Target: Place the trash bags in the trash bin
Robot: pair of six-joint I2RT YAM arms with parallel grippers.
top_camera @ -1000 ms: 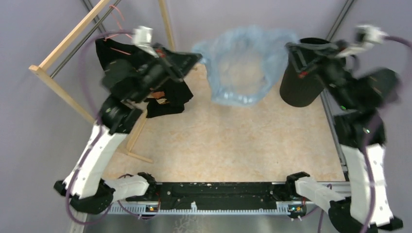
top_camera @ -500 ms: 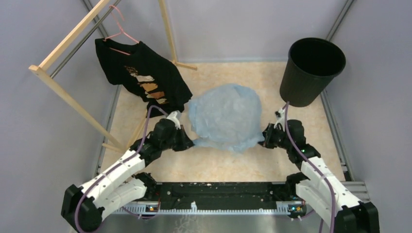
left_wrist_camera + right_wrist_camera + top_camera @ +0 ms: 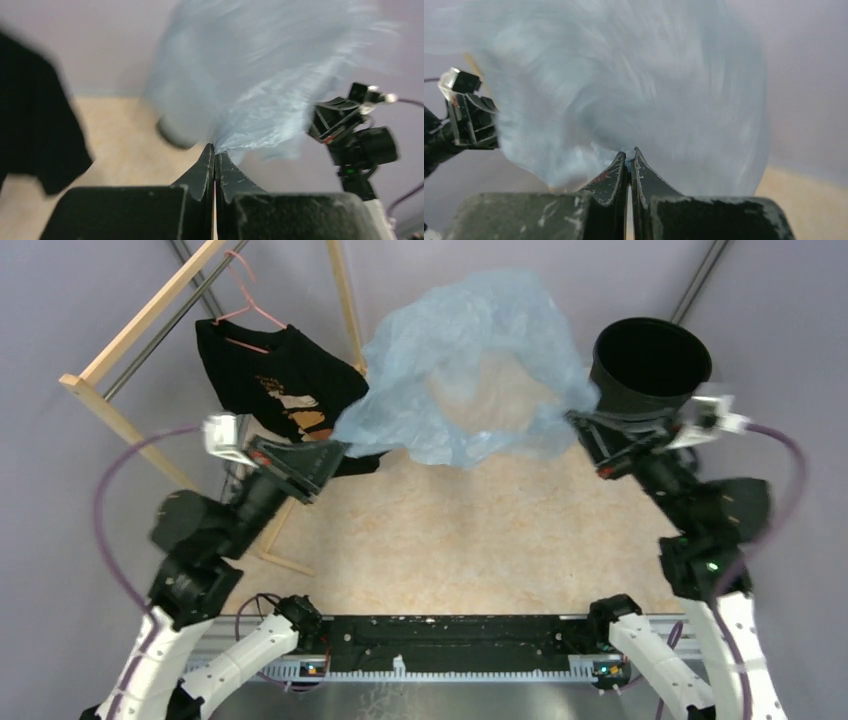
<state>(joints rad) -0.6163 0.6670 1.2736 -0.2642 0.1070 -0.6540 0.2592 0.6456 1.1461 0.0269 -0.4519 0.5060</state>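
The pale-blue trash bag (image 3: pixel 470 350) hangs spread in the air between both grippers, above the far middle of the table. My left gripper (image 3: pixel 338 448) is shut on its left edge; the film (image 3: pixel 280 95) fans out from the closed jaws (image 3: pixel 215 149). My right gripper (image 3: pixel 578 418) is shut on its right edge, with film (image 3: pixel 624 85) billowing past the jaws (image 3: pixel 629 151). The black trash bin (image 3: pixel 648 362) stands upright at the far right, just behind my right gripper, its rim not covered by the bag.
A black T-shirt (image 3: pixel 275 390) hangs on a pink hanger from a wooden rack (image 3: pixel 150 310) at the far left, close behind my left gripper. Grey walls enclose the table on three sides. A metal rail (image 3: pixel 690 530) runs along the right edge.
Both arms have dipped low over the table and risen again with the bag, to a little lower than before, stretching it between them toward the back.
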